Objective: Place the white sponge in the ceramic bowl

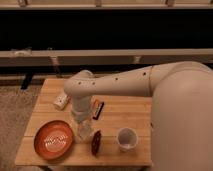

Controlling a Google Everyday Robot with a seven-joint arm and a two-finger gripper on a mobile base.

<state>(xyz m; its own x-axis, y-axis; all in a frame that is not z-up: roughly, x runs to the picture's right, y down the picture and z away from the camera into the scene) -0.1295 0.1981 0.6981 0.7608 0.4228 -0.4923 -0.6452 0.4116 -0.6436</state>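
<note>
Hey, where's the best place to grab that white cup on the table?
Probably the rim, from straight above, pinching one side of the wall. The cup stands upright with its mouth open and nothing touching it. The gripper hangs to the cup's left, beside the bowl.

Arm reaches over wooden desk [135,150] from right. Hand [83,131] low, just right of ceramic bowl [53,140]. Dark brown bar [98,109] behind it; dark reddish item [96,142] beside it. White cup [127,138] right. White bottle [61,101] far-left, partly hidden.
</note>
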